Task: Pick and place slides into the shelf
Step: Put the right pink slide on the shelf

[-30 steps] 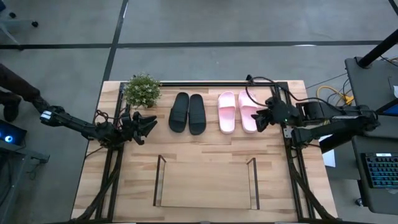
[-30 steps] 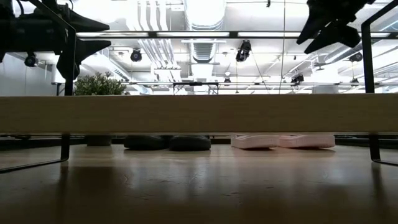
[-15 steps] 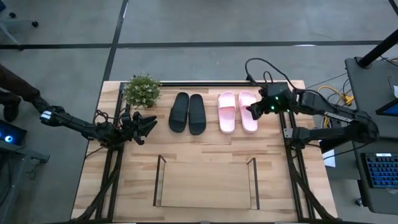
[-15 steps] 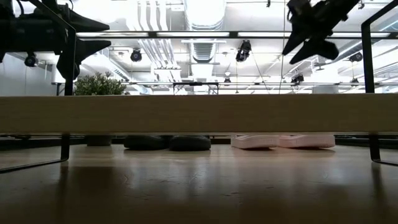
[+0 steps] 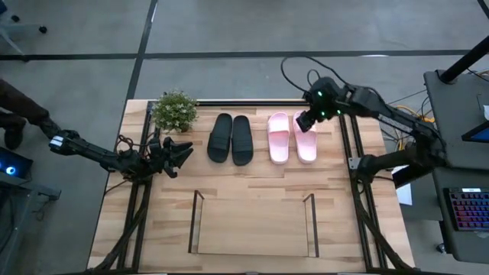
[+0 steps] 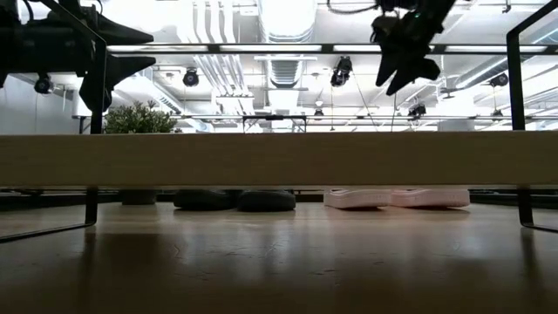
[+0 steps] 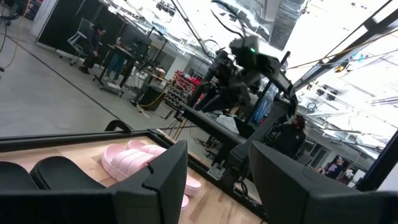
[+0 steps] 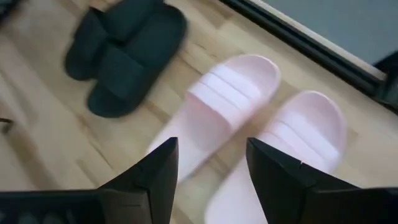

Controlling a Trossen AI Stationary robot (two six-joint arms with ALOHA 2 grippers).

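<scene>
The right gripper is seen poised above the far end of the outer pink slide, fingers spread apart with nothing held between them. From the low view it hangs well clear of the table, high up near the ceiling lights. Through its own wrist camera, the two dark fingers are framed around the pale pink pair, the inner pink slide lying just beside its partner. The black pair is laid side by side to the left of the pink ones, all four in a row along the far part of the tabletop.

The shelf is found nearer the front edge, its board bare between the dark end frames. A small potted plant is stood at the far left corner.

The left gripper is parked well above the table at the left side, close to the plant; its fingers appear parted, though the angle is poor.
</scene>
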